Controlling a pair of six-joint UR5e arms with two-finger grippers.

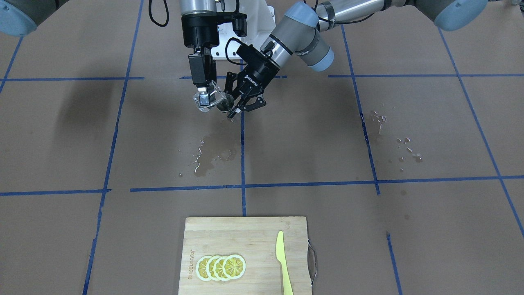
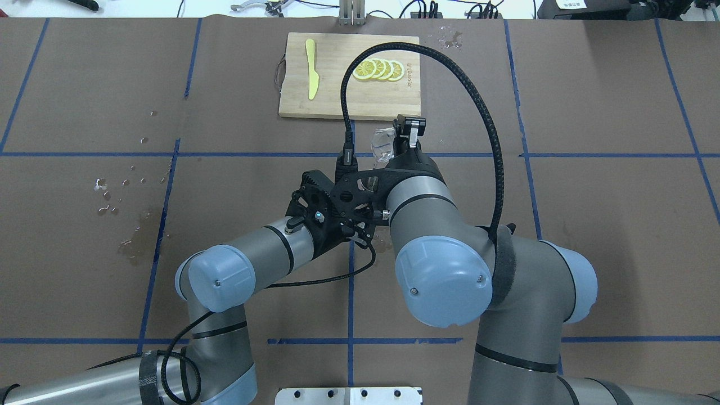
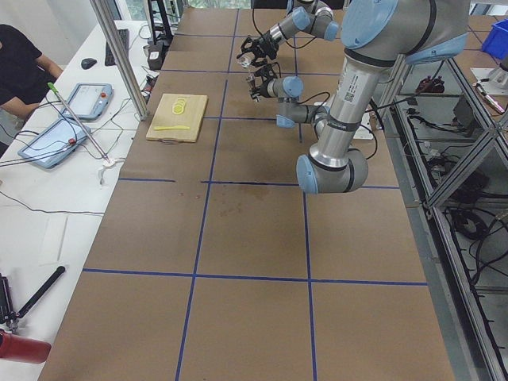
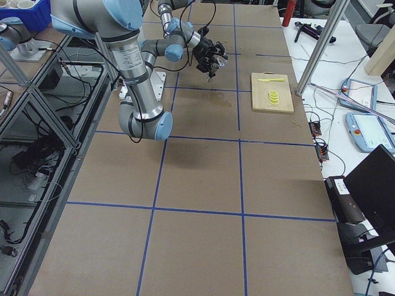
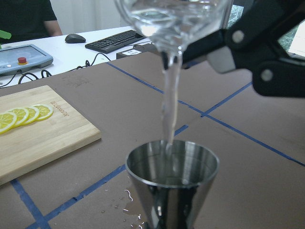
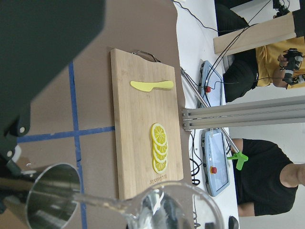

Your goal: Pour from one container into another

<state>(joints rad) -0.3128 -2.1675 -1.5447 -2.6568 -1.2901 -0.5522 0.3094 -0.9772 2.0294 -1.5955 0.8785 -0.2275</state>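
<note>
My right gripper (image 1: 203, 96) hangs from above, shut on the small clear glass cup (image 1: 213, 100), which is tipped toward the jigger. In the left wrist view the cup (image 5: 171, 19) is overhead and a thin stream of water (image 5: 170, 100) falls from its rim into the silver metal jigger (image 5: 171, 174). My left gripper (image 1: 236, 107) comes in at a slant and is shut on the jigger (image 1: 225, 105), held above the table. The right wrist view has the cup's rim (image 6: 167, 207) beside the jigger's open mouth (image 6: 52, 198).
A wooden cutting board (image 1: 245, 237) lies at the table's far edge with lemon slices (image 1: 221, 267) and a yellow knife (image 1: 282, 262) on it. Spilled water (image 1: 213, 157) marks the paper below the grippers, and more drops (image 1: 405, 147) lie toward my left. A person (image 3: 20, 63) sits beyond the table.
</note>
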